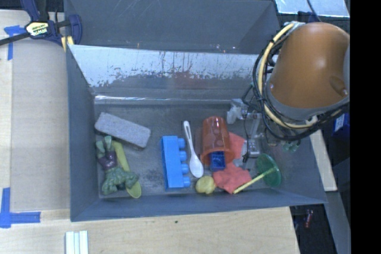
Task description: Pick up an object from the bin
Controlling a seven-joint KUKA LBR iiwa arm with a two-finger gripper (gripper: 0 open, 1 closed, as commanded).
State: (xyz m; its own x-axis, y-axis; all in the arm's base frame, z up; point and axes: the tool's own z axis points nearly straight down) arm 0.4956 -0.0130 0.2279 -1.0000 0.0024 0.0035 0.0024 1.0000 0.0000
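We see the two-finger gripper (252, 154) low at the right end of the grey metal bin (178, 21), hanging beneath the arm's orange wrist cover. Its tip is just over the soft pinkish-red flat piece (232, 178), between the translucent orange plastic cup (214, 137), which lies on its side, and the small green plastic cup (268, 169), which has a yellow stick (253, 182) leaning across it. We cannot tell whether the tool is wide or narrow, and nothing shows in its hold. We judge this crowded corner makes a clean grasp hard, since neighbours touch. To the left lie a white plastic spoon (191, 151), a blue plastic building brick (174, 162), a yellow ball (205, 185), a grey sponge block (122, 129) and green plush toys (116, 175).
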